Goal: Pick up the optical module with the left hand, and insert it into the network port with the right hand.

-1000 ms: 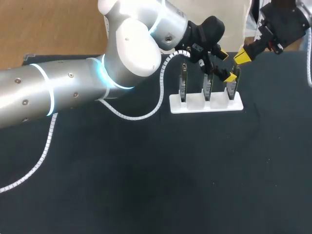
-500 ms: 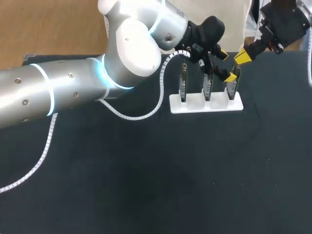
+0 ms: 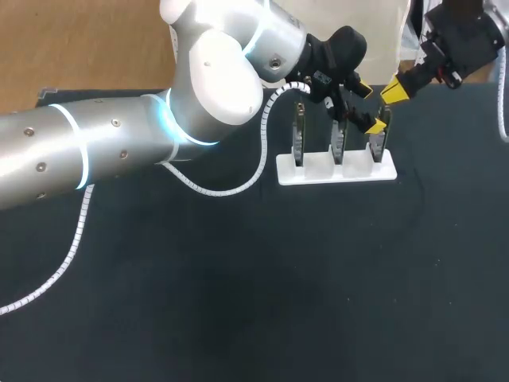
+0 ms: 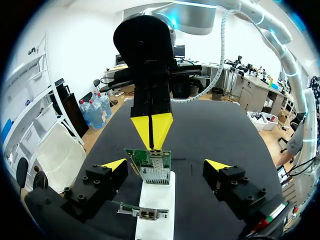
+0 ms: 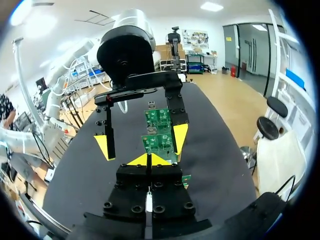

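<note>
Left end effector (image 4: 165,164): straddles the green board (image 4: 148,159), fingers apart. Right end effector (image 5: 148,160): sits pinched together just beyond.

Bright overhead light glares on the left arm (image 3: 216,79); table (image 3: 318,278) dark.

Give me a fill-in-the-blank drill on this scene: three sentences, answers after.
1. The white rack holds ___ upright boards.
2. The left pincer is ___, with the end board between its fingers, untouched.
3. The right pincer, facing it, is ___.
Answers: three; open; shut.
</note>
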Controlling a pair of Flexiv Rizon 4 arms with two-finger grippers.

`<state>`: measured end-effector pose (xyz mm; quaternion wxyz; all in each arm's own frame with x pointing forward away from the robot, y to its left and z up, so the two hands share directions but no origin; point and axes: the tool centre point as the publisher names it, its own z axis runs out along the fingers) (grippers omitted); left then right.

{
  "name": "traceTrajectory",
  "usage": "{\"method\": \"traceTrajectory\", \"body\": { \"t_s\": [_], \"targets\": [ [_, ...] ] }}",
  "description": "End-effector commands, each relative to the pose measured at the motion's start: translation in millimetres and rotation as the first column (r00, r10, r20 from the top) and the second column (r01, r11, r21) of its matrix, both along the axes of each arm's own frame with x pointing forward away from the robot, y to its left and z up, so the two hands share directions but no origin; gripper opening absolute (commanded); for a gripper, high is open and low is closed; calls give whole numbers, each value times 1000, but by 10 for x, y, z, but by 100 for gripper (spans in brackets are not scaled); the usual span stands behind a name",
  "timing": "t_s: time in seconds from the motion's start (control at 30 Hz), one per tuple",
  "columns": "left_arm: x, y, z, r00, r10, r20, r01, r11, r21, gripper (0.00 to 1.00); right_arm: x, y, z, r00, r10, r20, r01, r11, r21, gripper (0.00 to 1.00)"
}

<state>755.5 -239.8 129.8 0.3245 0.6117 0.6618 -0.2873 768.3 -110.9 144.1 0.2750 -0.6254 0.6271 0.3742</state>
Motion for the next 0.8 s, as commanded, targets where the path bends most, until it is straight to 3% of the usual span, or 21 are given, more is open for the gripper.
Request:
{"method": "traceTrajectory", "body": {
  "t_s": [0.03, 0.3, 0.57, 0.8],
  "targets": [
    [16, -14, 9, 1000, 0, -4, 0, 1000, 8, 100, -29, 34, 131, 999, 0, 36, 0, 1000, 5, 0],
    [16, -14, 9, 1000, 0, -4, 0, 1000, 8, 100, -19, 30, 368, 996, 8, 85, -11, 999, 38, 0],
    [16, -14, 9, 1000, 0, -4, 0, 1000, 8, 100, -5, -47, 411, 996, -19, 93, 14, 999, 47, 0],
    [48, 16, 178, 999, 19, 40, -18, 999, -31, 100, -6, -86, 537, 991, -41, 126, 31, 997, 75, 0]
  ]
}}
